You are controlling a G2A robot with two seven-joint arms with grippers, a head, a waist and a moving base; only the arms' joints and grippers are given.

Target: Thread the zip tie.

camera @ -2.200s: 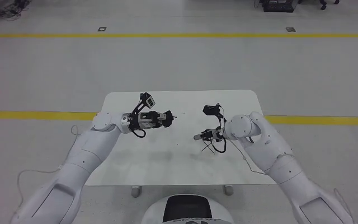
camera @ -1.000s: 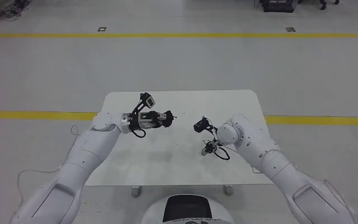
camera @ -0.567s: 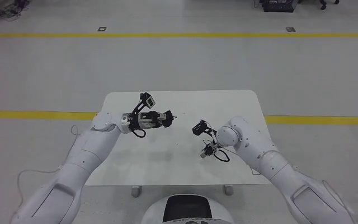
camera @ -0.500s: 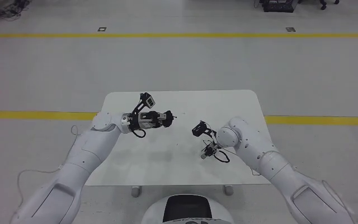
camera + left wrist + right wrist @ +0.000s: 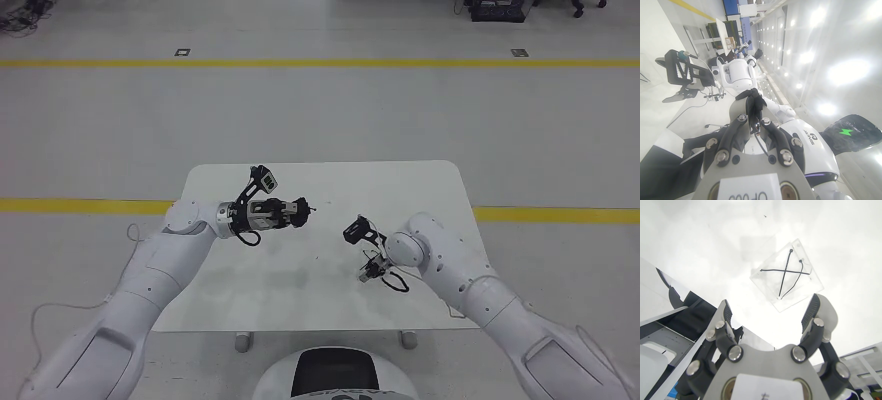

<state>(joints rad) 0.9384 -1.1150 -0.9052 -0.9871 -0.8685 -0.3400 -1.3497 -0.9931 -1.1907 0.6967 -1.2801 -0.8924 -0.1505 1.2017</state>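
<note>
My left gripper (image 5: pixel 305 211) hovers over the middle-left of the white table (image 5: pixel 300 290), shut on a black zip tie (image 5: pixel 753 98) whose end sticks out past the fingertips (image 5: pixel 755 113). My right gripper (image 5: pixel 770 306) stands open above a small clear tray (image 5: pixel 806 294) near the table's front right. In the tray lie three black zip ties (image 5: pixel 784 273), crossed over one another. In the top view the right gripper (image 5: pixel 365 275) points down at that spot and hides the tray. Nothing is between its ribbed pads (image 5: pixel 809 311).
The table's front edge (image 5: pixel 300 330) runs some way in front of the right gripper. Bare tabletop (image 5: pixel 330 190) lies between and behind the two arms. A yellow floor line (image 5: pixel 80 205) passes behind the table.
The right arm swung from pointing sideways at mid-table to pointing down over the tray near the front, then only crept slightly left. The left arm has kept still.
</note>
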